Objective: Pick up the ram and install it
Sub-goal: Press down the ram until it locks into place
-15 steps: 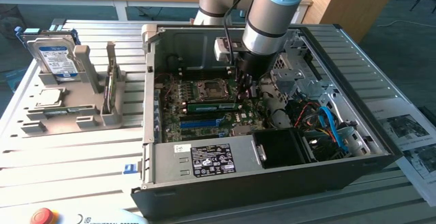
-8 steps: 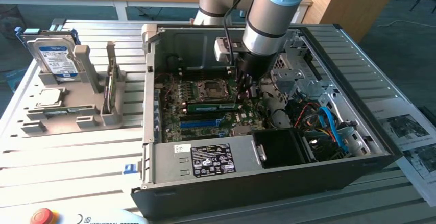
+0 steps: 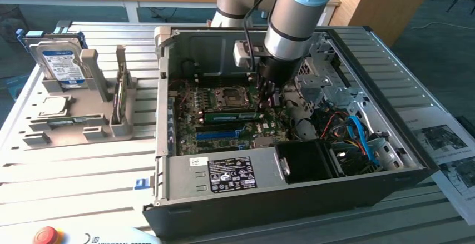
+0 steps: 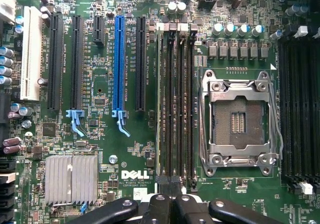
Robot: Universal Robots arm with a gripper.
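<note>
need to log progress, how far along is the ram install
Looks done: the ram stands in a memory slot on the motherboard, beside the empty processor socket. In hand: the tool is shut, grips nothing, and sits low over one end of the memory slots. Left: I cannot tell whether the stick is pressed fully home or its latches are closed.

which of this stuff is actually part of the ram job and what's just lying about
Job:
- ram, lying along the memory slots
- claw, shut, near the ram's end
- open computer case

Lying about:
- hard drive and processor chip on the grey rack
- red button
- papers
</note>
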